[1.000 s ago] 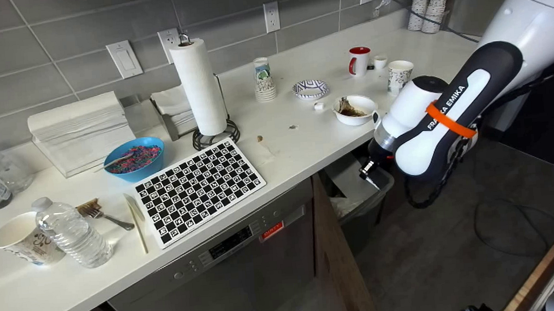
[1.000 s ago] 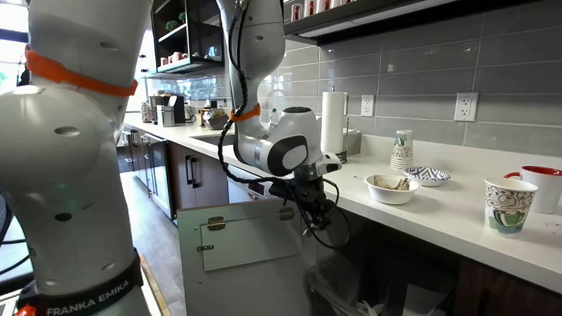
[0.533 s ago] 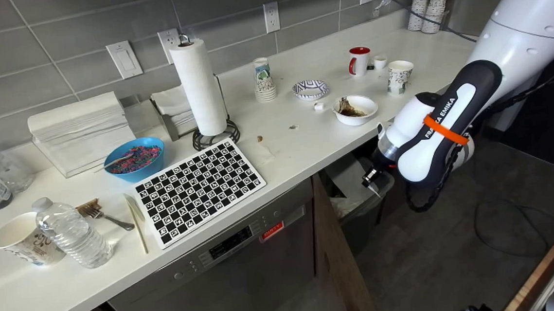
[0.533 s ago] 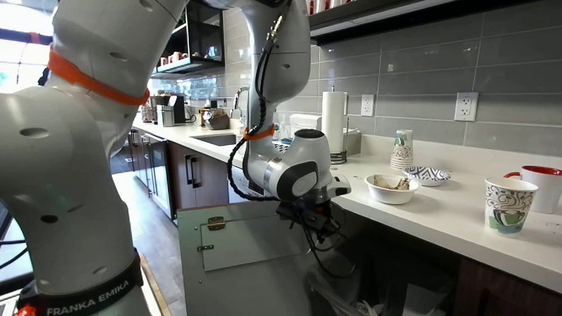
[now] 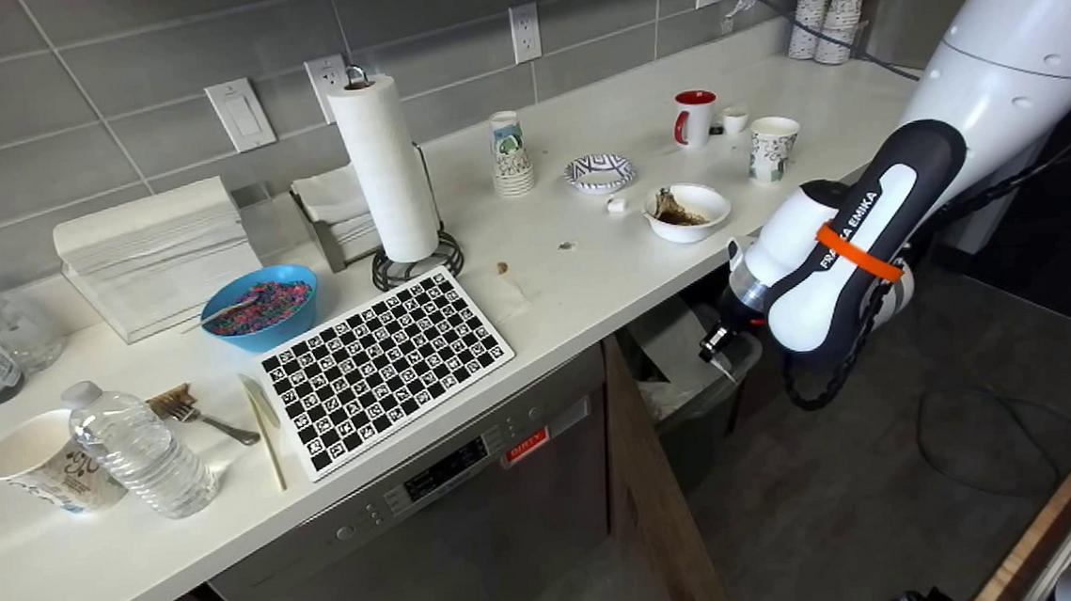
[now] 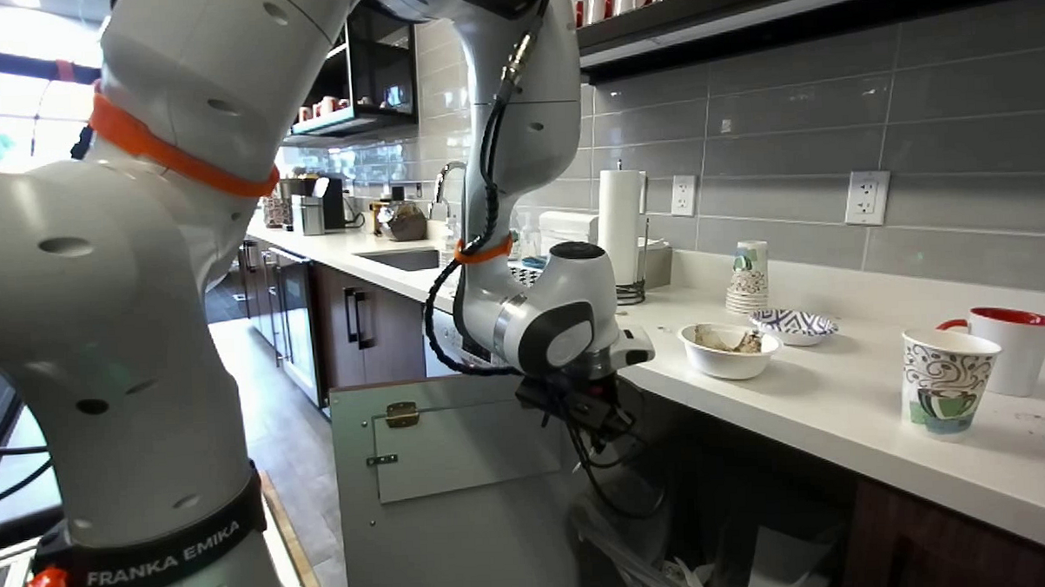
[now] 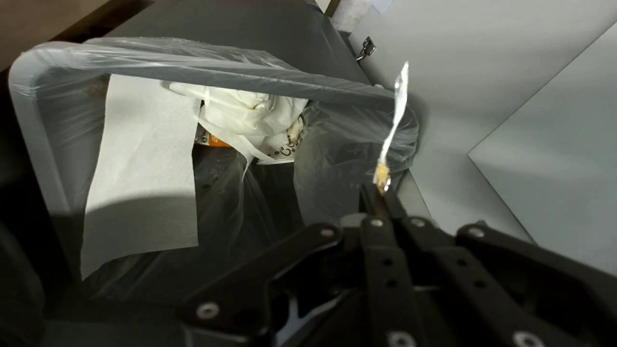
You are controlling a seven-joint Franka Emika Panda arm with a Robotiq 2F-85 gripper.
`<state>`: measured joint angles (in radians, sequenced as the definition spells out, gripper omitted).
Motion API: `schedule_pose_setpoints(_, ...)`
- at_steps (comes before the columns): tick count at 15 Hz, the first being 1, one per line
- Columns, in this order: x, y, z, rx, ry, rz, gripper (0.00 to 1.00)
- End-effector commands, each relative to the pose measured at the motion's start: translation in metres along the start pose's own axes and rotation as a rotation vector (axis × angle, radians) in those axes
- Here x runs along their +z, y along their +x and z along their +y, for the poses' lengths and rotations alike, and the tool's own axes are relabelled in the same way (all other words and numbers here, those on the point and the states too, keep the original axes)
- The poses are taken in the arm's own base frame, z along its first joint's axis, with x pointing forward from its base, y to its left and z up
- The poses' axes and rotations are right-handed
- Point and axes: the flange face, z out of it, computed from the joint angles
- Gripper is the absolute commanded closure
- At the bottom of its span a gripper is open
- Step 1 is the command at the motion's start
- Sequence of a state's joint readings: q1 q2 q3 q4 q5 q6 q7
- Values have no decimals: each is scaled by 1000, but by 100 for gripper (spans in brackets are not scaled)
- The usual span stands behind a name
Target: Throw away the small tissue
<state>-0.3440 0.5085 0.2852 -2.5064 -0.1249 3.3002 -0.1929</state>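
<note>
1. Gripper (image 7: 382,195): jaws drawn nearly together, pinching one end of the small tissue (image 7: 399,106) (yellowish-brown fleck right at the pinch; food, perhaps).
2. Location: the white strip slants down from the grip at a corner of the bin (image 7: 217,78), near the cabinet door (image 7: 458,86). Over the mouth or just past the rim? Cannot tell from where I stand.
3. Handling, estimated: next to weightless, soft, easily torn, not slippery; if damp, it may cling to the gripper or the plastic liner (image 7: 337,168).
4. Hold: the end pinch looks sufficient; no regrasp called for. Centre over the mouth first, then release with jaws spread wide.
</note>
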Motion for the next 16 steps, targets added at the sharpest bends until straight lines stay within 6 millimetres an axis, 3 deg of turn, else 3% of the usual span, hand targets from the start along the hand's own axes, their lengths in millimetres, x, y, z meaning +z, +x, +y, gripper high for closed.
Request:
schedule_pose_setpoints(1, 27, -2, 5, 29, 12, -27, 100)
schedule_pose_setpoints(8, 88, -8, 16, 87, 49, -30, 100)
schedule_pose_setpoints(16, 144, 7, 34, 158, 78, 25, 100)
